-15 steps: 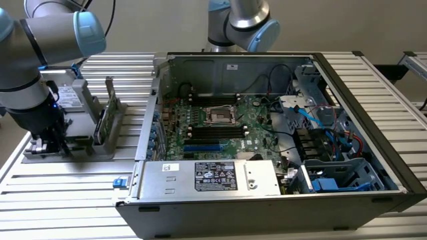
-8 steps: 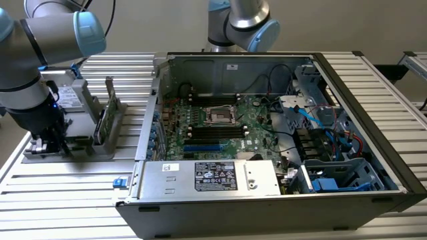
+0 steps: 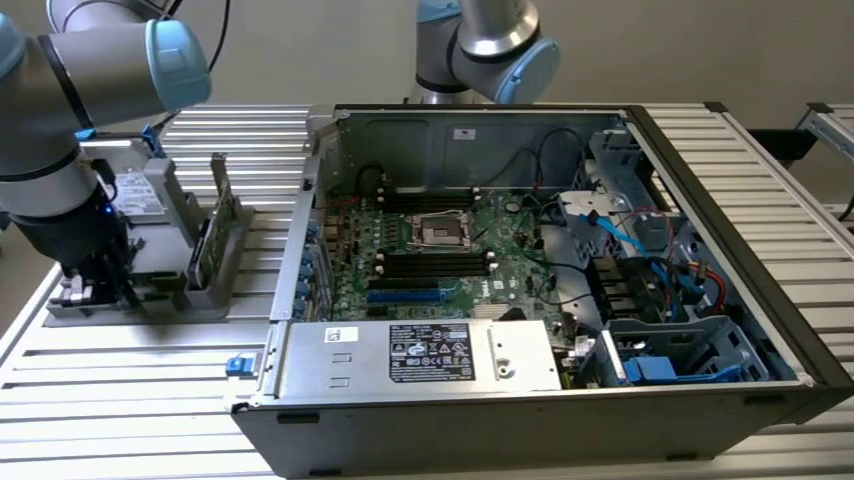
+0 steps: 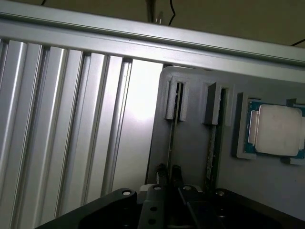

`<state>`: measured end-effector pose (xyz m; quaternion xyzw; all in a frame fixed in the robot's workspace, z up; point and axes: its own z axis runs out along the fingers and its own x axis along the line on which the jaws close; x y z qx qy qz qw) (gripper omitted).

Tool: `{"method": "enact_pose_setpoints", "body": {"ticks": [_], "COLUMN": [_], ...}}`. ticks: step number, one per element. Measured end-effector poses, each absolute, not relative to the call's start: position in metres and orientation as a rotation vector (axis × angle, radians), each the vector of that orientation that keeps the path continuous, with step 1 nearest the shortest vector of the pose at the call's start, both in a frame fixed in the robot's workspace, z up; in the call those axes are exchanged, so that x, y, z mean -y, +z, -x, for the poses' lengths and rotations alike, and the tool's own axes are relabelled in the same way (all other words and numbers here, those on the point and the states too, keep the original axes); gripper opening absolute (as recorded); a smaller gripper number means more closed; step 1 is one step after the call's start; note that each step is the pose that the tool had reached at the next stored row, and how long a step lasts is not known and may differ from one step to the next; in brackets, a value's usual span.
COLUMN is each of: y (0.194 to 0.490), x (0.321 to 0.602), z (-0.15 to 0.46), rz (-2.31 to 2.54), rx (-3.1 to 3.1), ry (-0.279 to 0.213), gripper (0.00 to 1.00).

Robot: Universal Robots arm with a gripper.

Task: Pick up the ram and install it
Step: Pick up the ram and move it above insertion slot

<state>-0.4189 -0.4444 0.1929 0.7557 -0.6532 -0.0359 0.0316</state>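
Fingers nearly together, the gripper (image 4: 169,175) pinches the thin edge of the ram (image 4: 170,143), which stands in the grey holder (image 4: 190,152). I judge this the pick-up step. It calls for a straight lift out of the slot (image 4: 174,98), toward the computer case (image 3: 467,440) beyond.

Support: table (image 3: 120,400) of ribbed aluminium slats, grooves running lengthwise; in the wrist view the slats (image 4: 57,119) end at a crosswise edge rail (image 4: 143,38)

Directly on table, two main items:
- grey holder (image 3: 160,305), flat base on the slats, at the exterior view's left; its pale base plate (image 4: 190,143) shows in the wrist view
- open computer case (image 3: 534,425), lying on its side, open face up, covering most of the middle and the exterior view's right; bare slats show past it on both sides

Holder just beside the case; contact between them not resolvable

Small blue piece (image 3: 240,365) at the case's near corner; on the table or fixed to the case, cannot tell
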Motion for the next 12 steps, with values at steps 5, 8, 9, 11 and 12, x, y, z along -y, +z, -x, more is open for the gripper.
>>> {"method": "enact_pose_setpoints", "body": {"ticks": [5, 8, 9, 11, 12], "y": [0.202, 0.207, 0.209, 0.215, 0.218], "x": [0.444, 0.444, 0.444, 0.444, 0.444], "z": [0.419, 0.419, 0.419, 0.419, 0.419], "rz": [-2.327, -2.327, -2.327, -2.327, -2.327], "rx": [2.012, 2.012, 2.012, 2.011, 2.012], "ry": [-0.111, -0.11, -0.111, -0.111, -0.111], "gripper": [0.14, 0.14, 0.14, 0.14, 0.14]}}
